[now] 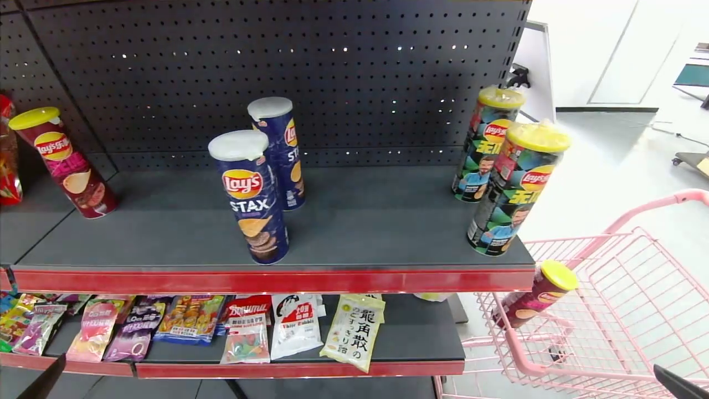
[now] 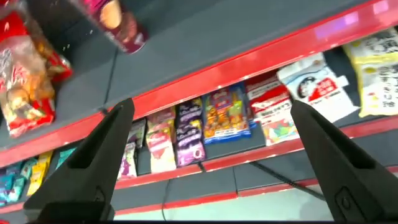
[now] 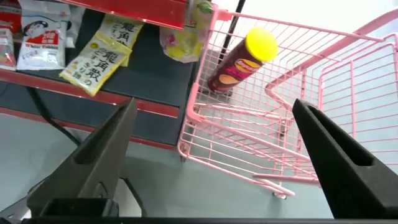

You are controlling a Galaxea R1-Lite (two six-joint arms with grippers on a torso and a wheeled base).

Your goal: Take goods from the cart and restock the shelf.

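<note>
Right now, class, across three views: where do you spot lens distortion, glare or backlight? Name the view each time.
Head view: the wide lens tilts the front green can and the maroon can outward; light shines through the pegboard holes. Left wrist view: glare pales the red shelf edge. Right wrist view: white washout behind the pink cart.

One can [image 1: 534,296] leaning in cart [image 1: 645,209]; cart right of shelf [image 1: 360,221].

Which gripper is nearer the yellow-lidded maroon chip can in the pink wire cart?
Right. The right gripper hangs by the pink cart, facing the maroon chip can; the left gripper faces the lower shelf.
</note>
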